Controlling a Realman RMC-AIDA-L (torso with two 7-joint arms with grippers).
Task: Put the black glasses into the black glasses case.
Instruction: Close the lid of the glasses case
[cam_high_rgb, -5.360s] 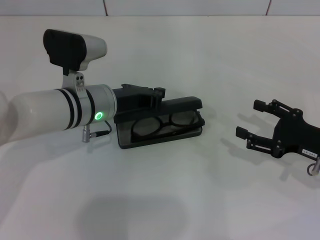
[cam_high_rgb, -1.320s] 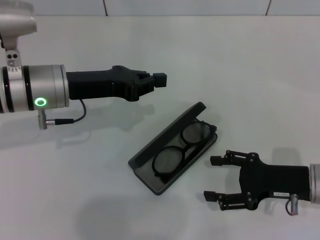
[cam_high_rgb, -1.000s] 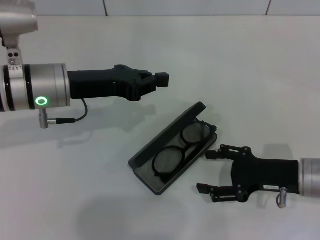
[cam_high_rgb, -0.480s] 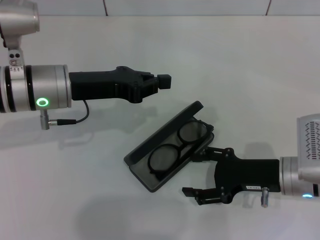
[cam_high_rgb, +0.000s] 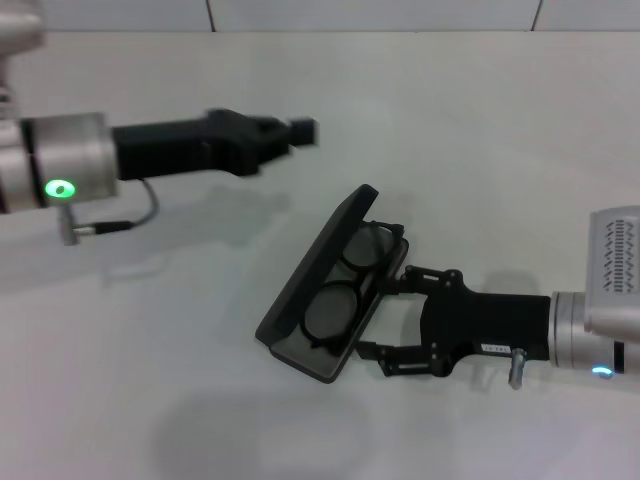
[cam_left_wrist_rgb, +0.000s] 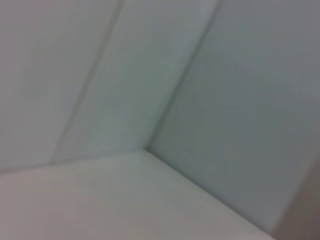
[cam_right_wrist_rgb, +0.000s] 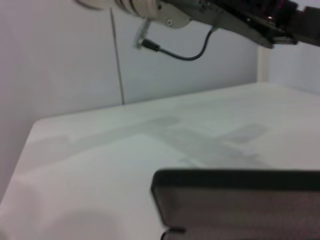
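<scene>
Right gripper (cam_high_rgb: 383, 320) comes in low and level from our right, fingers spread, tips at the long open edge of the case (cam_high_rgb: 300, 345). We see the case lying diagonally on the table (cam_high_rgb: 500, 150), lid half raised, glasses (cam_high_rgb: 345, 285) inside. Left gripper (cam_high_rgb: 300, 130) hangs out flat, up and left of the case, well apart; can't tell its finger state.

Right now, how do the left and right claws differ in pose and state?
The right claw is low at the table, open, its fingers spread along the black glasses case's near edge; the left claw hangs in the air, clear of the case, holding nothing. The right claw points toward the robot's left, the left claw toward its right. Both are black.
</scene>
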